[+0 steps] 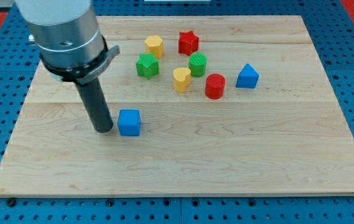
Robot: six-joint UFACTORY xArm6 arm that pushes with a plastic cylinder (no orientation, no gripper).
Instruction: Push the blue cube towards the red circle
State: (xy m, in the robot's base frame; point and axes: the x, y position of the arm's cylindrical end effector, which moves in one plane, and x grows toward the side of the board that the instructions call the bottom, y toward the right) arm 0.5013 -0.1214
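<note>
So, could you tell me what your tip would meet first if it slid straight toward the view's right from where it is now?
My tip sits just left of the blue cube, nearly touching, so it would meet that cube first. The red circle lies farther to the upper right.

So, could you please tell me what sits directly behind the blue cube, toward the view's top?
Bare board lies directly behind the blue cube; the green star sits farther up. My tip stands at its left. Nothing is hidden.

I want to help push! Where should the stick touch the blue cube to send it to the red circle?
Judging by the layout, on the blue cube's left face. The red circle lies up and right, so push from the view's left, slightly below. My tip sits just left of the cube.
</note>
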